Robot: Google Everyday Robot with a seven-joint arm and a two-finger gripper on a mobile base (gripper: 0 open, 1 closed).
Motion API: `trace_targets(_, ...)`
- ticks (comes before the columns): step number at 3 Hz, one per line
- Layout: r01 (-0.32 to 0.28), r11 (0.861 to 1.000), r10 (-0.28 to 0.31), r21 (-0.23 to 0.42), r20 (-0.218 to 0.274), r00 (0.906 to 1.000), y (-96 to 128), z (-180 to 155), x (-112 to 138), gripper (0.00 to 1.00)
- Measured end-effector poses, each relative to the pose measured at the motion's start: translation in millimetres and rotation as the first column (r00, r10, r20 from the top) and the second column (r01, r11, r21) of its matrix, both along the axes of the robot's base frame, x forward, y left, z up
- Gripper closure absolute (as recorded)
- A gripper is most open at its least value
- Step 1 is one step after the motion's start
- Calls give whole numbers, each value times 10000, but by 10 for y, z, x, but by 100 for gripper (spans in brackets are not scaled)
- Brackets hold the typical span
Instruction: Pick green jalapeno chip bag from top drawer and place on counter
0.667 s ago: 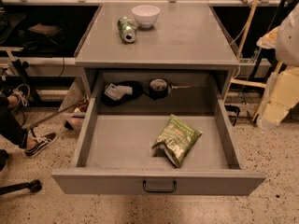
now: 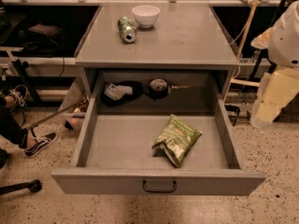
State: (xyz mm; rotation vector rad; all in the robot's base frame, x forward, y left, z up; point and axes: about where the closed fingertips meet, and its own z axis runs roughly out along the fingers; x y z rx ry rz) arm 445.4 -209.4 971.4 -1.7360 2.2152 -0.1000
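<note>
One crinkled green chip bag (image 2: 176, 139); gripper at right edge

A soda can (image 2: 126, 29) is laid just left of a bowl (image 2: 145, 15) at the back of the desk (image 2: 187, 36). Below, the chip bag (image 2: 176, 139) is laid right of centre in the pulled-out top drawer (image 2: 117, 143). The claw (image 2: 270, 101) is held outside, right of the drawer.

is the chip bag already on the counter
No, the green jalapeno chip bag lies in the top drawer; the gripper is at the right edge of view.
</note>
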Motion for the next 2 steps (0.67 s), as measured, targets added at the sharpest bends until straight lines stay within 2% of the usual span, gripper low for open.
trace_targets(1,-671,9976,674,165,-222,9975,291,-259,221,0)
trace_targets(2,-1495,9884,1511,281,-695,9861,647,-652,427,0)
